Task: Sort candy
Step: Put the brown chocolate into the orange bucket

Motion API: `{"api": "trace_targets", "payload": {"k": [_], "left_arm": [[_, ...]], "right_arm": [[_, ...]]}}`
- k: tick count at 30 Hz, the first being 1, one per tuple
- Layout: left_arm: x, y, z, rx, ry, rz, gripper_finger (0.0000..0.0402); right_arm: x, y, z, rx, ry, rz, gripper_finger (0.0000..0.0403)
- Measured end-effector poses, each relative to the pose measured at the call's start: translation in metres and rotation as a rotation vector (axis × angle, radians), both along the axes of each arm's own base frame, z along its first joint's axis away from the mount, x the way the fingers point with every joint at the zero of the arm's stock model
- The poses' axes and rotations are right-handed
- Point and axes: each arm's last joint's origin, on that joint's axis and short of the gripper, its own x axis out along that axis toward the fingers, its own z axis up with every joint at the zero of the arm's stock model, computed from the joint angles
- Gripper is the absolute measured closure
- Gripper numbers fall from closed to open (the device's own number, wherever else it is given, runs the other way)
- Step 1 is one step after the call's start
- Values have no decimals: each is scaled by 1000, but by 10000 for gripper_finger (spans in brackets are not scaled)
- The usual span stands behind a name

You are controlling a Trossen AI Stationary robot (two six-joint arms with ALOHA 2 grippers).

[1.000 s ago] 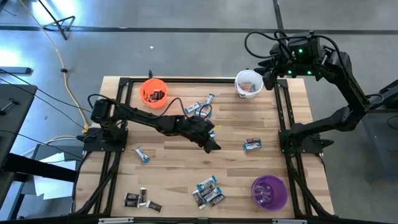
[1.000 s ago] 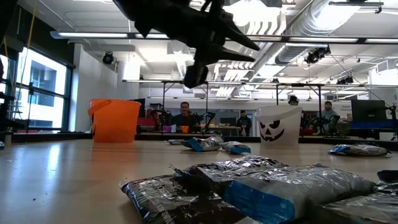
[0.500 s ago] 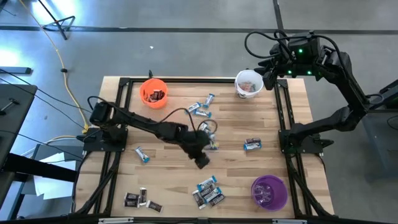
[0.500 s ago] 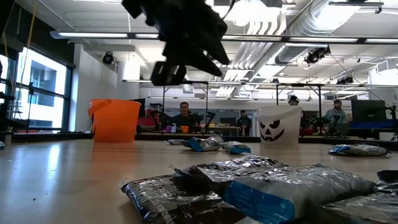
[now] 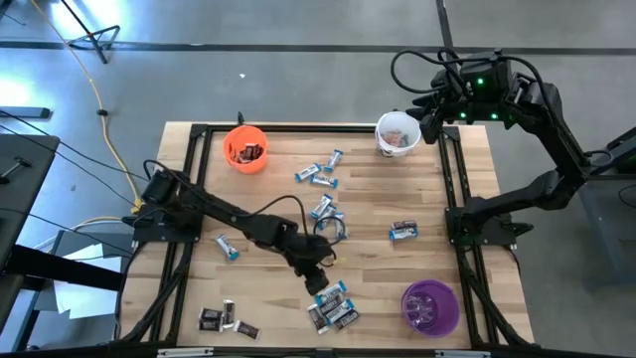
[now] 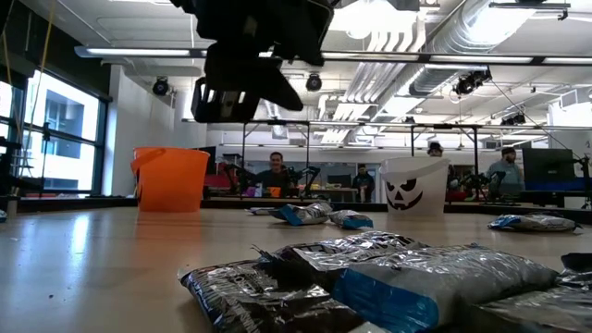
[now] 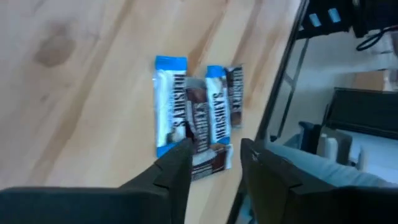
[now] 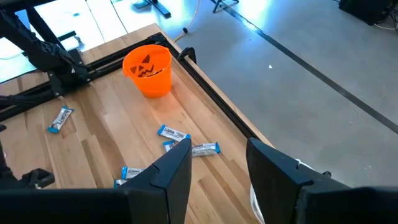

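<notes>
the left gripper [image 5: 319,282] is moving out toward 5 o'clock of table centre, hung just above the little heap of candy [image 5: 334,305] near the front edge, and its fingers [image 7: 177,171] are seen spread apart with nothing between them, so nothing's been grabbed yet. through the wrist camera a blue-and-white wrapped bar [image 7: 170,102] lies right ahead, pressed against two more overlapping wrappers, which is probably why the jaws are lined up over that edge piece: it looks easiest to peel off the pile. the rest of the candy is scattered, with a few pieces around 12 o'clock of centre, one at 3 o'clock, one at 9 o'clock and some dark ones at 7 o'clock. the orange cup [image 5: 244,148] at 11 o'clock already has dark pieces in it, the white cup [image 5: 397,133] sits at 1 o'clock, the purple cup [image 5: 429,307] at 4 o'clock. the right gripper [image 8: 217,168] is held over the white cup, jaws apart and empty, seemingly just kept out of the way.
</notes>
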Motion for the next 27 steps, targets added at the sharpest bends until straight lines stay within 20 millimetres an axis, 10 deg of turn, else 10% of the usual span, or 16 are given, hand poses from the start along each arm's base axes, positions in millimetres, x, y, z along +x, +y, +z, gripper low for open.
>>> {"api": "trace_targets", "payload": {"k": [27], "left_arm": [[10,-49,-64,-128,114,97,252]], "right_arm": [[0,0,0,0,0,0,253]]}}
